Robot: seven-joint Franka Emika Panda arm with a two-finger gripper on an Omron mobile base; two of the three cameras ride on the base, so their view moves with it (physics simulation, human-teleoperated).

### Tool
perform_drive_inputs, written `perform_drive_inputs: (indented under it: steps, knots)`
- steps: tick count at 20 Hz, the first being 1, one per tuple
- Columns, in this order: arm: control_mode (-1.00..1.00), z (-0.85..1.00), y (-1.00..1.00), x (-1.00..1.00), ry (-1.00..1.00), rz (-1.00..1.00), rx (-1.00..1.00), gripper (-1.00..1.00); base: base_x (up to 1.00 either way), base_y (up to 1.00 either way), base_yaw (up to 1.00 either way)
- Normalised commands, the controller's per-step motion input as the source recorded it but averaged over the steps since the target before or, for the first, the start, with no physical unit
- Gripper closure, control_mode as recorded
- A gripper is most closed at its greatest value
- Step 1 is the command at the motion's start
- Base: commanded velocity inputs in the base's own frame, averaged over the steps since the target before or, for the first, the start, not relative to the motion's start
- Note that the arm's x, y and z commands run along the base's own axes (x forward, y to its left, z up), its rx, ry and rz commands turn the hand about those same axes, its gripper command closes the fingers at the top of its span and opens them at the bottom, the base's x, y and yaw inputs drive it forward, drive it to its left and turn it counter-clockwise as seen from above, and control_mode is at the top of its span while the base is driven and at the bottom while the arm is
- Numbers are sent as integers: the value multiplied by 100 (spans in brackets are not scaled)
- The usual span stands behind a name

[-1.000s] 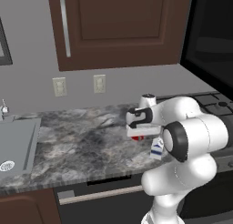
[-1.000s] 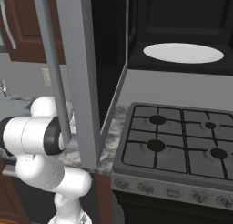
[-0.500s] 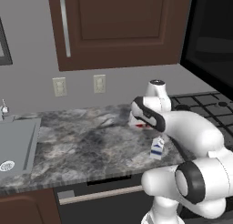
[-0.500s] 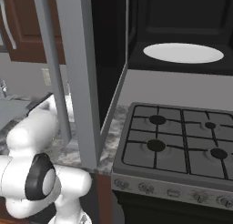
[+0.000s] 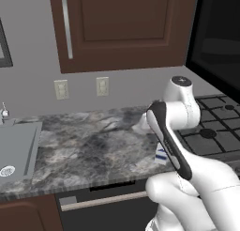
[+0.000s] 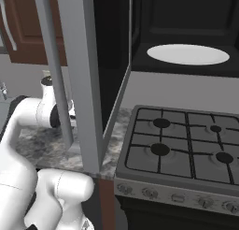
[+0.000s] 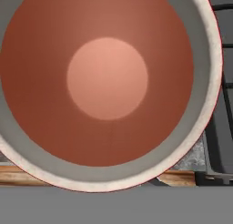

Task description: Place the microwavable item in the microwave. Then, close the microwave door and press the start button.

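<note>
The microwavable item, a red cup (image 7: 107, 77), sits close under the hand camera, seen straight down into its round inside. My gripper is shut on it, and the cup hides the fingers. The cup hangs over the seam between counter and stove grate (image 7: 223, 82). In the left base view the arm's white links cover the hand. The microwave (image 6: 186, 18) stands open above the stove, with its white turntable plate (image 6: 188, 54) bare. The microwave door (image 6: 79, 61) swings out to the left, its grey handle (image 6: 53, 70) in front of my arm.
A white-and-blue milk carton (image 5: 161, 155) stands on the marbled counter (image 5: 89, 150) just behind my forearm. The gas stove (image 6: 177, 149) lies to the right, the sink (image 5: 16, 148) far left. A brown cabinet (image 5: 122, 26) hangs above the counter.
The arm has swung round and risen toward the stove side with the cup in its grip. Its links now cover the hand and cup in the left base view.
</note>
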Motion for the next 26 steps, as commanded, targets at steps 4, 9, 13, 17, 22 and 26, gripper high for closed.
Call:
perform_drive_inputs:
  steps: [4, 9, 13, 17, 22, 26]
  knots:
    - [-100, 100, 17, -100, 0, 0, 0, 100, 0, 0, 0]
    - [-100, 91, 18, -87, 2, -3, 0, 100, 0, 0, 0]
    - [-100, 23, 16, -43, 9, -2, 0, 100, 0, 0, 0]
    - [-100, -12, 20, -1, 20, 0, -2, 100, 0, 0, 0]
    - [-100, -22, 15, 0, 11, 1, -1, 100, 0, 0, 0]
    - [-100, -22, 7, -12, 9, 0, 0, 100, 0, 0, 0]
